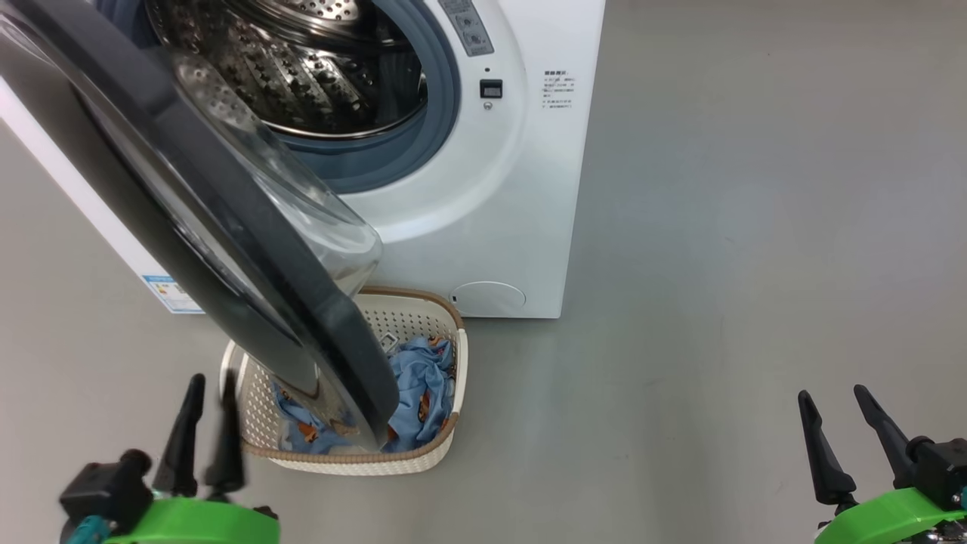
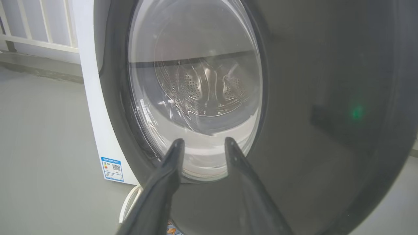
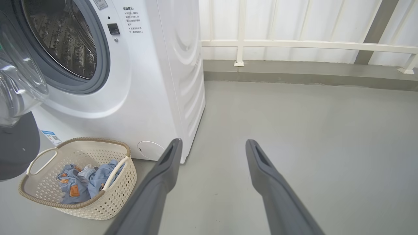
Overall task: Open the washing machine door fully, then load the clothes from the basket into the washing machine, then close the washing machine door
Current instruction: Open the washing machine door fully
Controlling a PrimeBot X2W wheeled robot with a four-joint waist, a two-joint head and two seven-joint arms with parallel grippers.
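My left end effector (image 1: 213,381), released, faces the washing machine door (image 1: 249,249) overhanging the basket (image 1: 461,359); right end effector (image 1: 831,393) released above open floor (image 1: 718,302).

The washing machine door (image 1: 227,227) stands swung out over the left half of the basket (image 1: 415,292) and blocks a straight reach from the left. The left gripper (image 1: 214,381) faces its dark outer side. The clothes (image 1: 423,378) lie exposed toward the basket's right side. The drum mouth (image 1: 317,91) is unblocked right of the door. The floor (image 1: 718,264) right of the washing machine (image 1: 529,189) is open.
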